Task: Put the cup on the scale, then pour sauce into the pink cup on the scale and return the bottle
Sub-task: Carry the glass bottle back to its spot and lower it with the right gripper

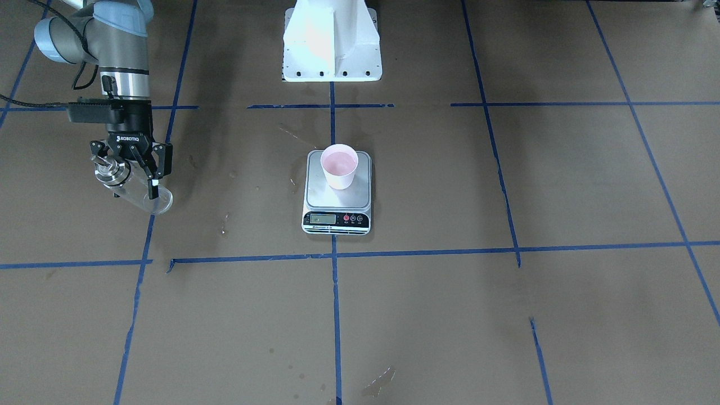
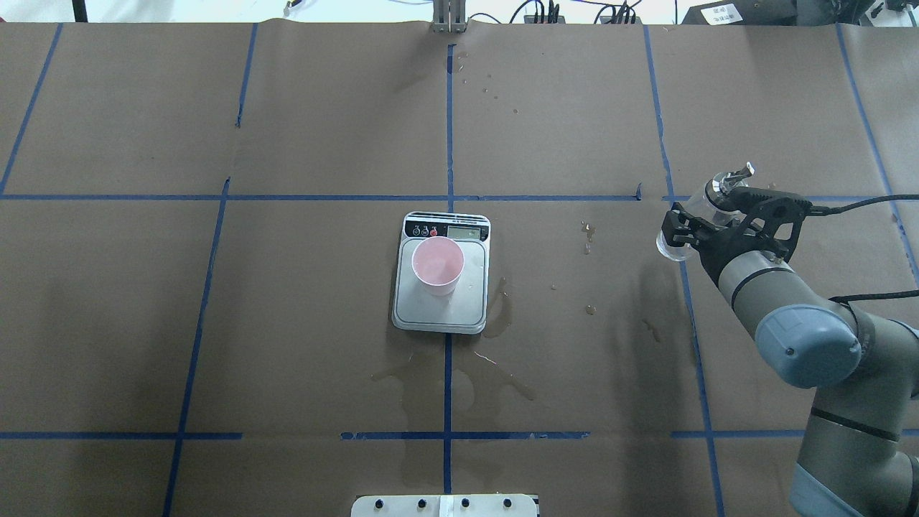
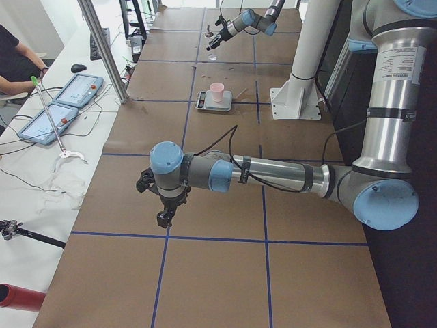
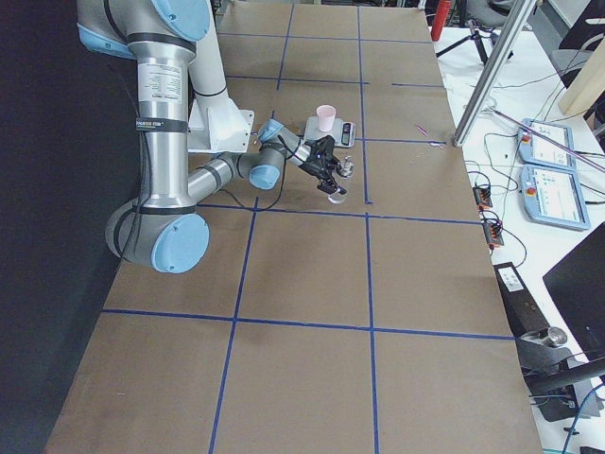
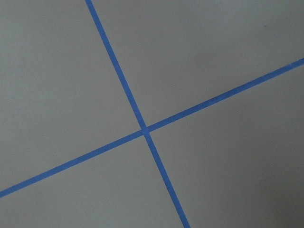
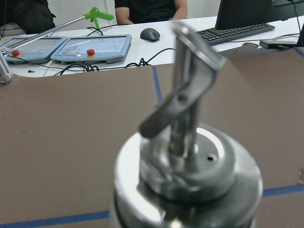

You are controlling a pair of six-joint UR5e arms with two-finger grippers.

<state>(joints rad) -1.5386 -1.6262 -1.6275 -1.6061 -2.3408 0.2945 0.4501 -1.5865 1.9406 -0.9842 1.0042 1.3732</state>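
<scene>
The pale pink cup [image 1: 339, 166] [image 2: 438, 266] stands upright on the steel platform of the scale [image 1: 318, 197] [image 2: 423, 310] at the table's middle. Its inside shows plain pale pink, with no sauce to be seen. Far off toward the robot's right, my right gripper [image 1: 134, 181] [image 2: 691, 231] is shut on the clear bottle [image 1: 147, 198] [image 2: 676, 244], holding it tilted above the table. The metal spout [image 6: 190, 76] fills the right wrist view. My left gripper [image 3: 164, 213] hangs over bare table in the exterior left view only, and I cannot tell its state.
Wet stains [image 2: 502, 309] spread beside and in front of the scale. The white robot base [image 1: 332, 45] stands behind it. Blue tape lines [image 5: 142, 129] cross the brown table. Beyond the far edge lie tablets [image 3: 68, 102], cables and a seated person [image 3: 13, 61].
</scene>
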